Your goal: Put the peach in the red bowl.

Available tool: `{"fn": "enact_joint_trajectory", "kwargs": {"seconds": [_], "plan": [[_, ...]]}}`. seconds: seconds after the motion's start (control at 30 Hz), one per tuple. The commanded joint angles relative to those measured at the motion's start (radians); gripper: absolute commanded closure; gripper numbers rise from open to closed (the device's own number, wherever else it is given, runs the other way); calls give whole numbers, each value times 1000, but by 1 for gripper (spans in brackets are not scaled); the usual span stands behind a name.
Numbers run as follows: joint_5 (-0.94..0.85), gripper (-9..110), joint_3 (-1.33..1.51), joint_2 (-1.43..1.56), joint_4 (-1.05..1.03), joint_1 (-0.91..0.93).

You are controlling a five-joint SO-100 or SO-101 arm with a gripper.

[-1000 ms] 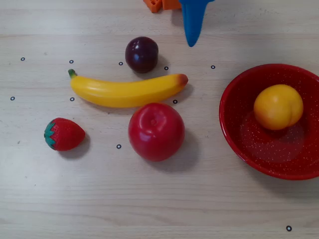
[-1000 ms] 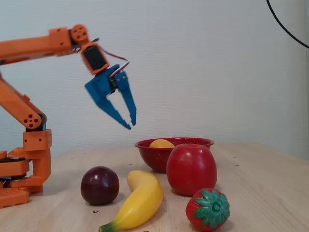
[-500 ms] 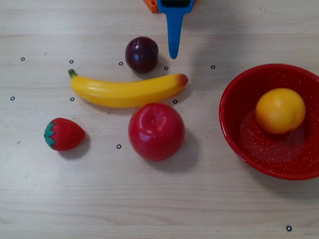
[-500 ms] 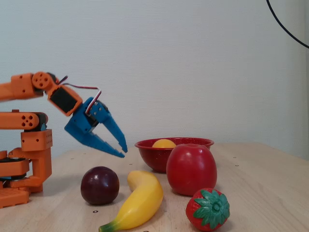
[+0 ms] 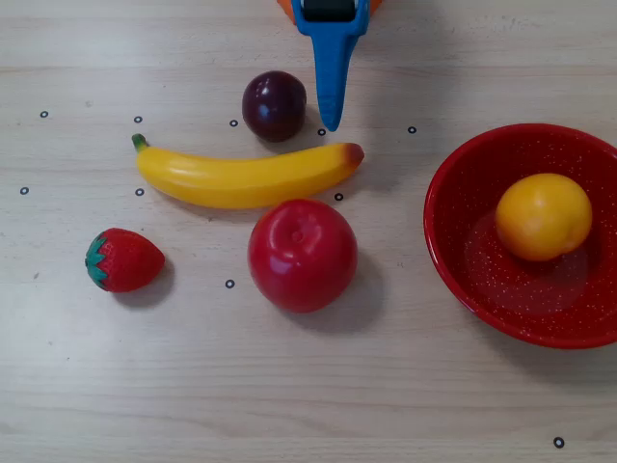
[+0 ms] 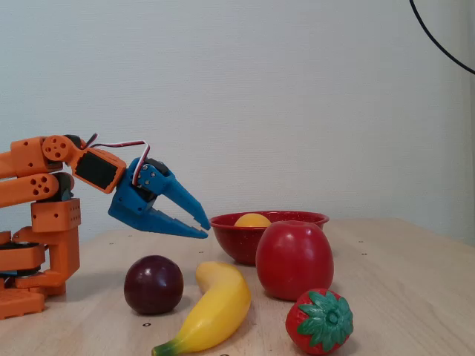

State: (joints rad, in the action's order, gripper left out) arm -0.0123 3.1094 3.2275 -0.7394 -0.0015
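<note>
- Since the frame half a second back, the claw (image 6: 205, 227) has swung lower and reached further forward: in the fixed view its tips now sit just short of the red bowl's (image 6: 230, 239) near rim, and in the overhead view its blue tip (image 5: 332, 123) has advanced down-frame to level with the plum (image 5: 274, 105).
- Peach (image 5: 543, 216) shifted very slightly within the bowl; the other fruit are unchanged.
- Arm pose, fixed view: orange links folded low at frame left, wrist angled forward and slightly downward, blue fingers pointing toward the bowl, clear of the worktop (image 6: 401, 282).
- Claw state: fingers parted by a narrow gap at the tips, nothing between them.
- Overhead view: claw enters from the top edge, tip just right of the plum and above the banana's (image 5: 241, 176) right end; whether it touches either, cannot tell.
- Peach location: inside the red bowl (image 5: 463, 280), resting toward its upper side; in the fixed view only its top (image 6: 252, 220) shows above the rim.
- Count: one peach, one red bowl, one plum, one banana, one red apple (image 5: 303, 255), one strawberry (image 5: 122, 259).
- Apple sits just below the banana; strawberry lies well left of the apple.
</note>
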Motion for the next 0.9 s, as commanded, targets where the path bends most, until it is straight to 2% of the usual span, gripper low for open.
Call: {"fn": "enact_joint_trajectory", "kwargs": {"seconds": [0.0, 0.07, 0.87], "plan": [[-38, 101, 11, 3, -63, -26], [-55, 101, 11, 3, -129, -26], [-104, 101, 9, 2, -146, -41]]}}
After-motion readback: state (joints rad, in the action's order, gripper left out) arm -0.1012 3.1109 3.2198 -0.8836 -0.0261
